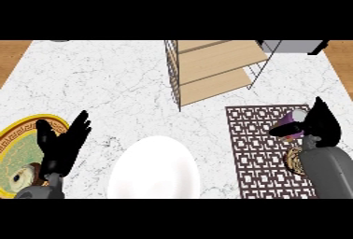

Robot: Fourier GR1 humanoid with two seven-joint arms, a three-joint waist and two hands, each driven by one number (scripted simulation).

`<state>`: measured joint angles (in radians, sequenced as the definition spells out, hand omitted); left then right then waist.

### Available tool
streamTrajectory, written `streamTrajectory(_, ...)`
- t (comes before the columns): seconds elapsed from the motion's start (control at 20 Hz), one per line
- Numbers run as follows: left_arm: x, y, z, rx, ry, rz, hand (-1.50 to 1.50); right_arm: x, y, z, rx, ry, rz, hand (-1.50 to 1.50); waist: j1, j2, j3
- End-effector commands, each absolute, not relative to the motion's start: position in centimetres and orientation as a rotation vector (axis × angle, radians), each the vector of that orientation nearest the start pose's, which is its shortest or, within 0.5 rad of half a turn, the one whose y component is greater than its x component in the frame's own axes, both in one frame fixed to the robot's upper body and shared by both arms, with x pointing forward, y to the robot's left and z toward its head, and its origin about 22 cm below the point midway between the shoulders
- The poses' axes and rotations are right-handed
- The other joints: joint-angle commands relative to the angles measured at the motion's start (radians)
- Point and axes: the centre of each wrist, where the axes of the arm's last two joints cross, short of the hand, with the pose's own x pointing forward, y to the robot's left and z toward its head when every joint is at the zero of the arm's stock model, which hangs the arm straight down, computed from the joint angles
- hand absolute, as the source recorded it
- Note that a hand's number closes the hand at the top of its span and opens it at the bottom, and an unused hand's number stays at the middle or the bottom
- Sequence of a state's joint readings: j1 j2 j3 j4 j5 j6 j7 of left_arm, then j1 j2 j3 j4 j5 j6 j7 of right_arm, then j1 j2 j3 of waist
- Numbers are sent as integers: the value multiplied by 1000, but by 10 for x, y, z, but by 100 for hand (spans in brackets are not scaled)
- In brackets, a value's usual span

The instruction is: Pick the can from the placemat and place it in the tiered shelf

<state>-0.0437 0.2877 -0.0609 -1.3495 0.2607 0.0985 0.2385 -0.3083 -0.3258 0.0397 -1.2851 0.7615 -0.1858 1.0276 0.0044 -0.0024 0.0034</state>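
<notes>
On white marble counter (103, 79): patterned placemat (258, 140), right hand (318, 122) open at purple can (293, 125); left hand (63, 142) fingers straight, empty.

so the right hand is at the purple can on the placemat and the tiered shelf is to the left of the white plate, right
Not quite. In the head view the tiered shelf stands beyond the white plate, toward the right. The right hand is at the purple can on the placemat.

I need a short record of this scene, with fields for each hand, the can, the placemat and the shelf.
left hand: open, fingers up, resting at the view's left, over a yellow-rimmed plate
right hand: open, at the can
can: purple, tilted, over the placemat
placemat: dark patterned, on the counter's right
tiered shelf: wooden, beyond the placemat, no can in it
</notes>
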Motion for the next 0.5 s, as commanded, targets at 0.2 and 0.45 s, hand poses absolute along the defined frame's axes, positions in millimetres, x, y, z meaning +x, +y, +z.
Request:
streamTrajectory(0.2, 243, 292, -38, 97, -1106, 39, 0, 321, -271, 22, -1012, -607, 295, 150, -2, 3, -4)
streamTrajectory(0.45, 236, 300, -42, 90, -1112, 40, 0, 321, -265, 1, -953, -642, 420, 150, 0, 3, -3)
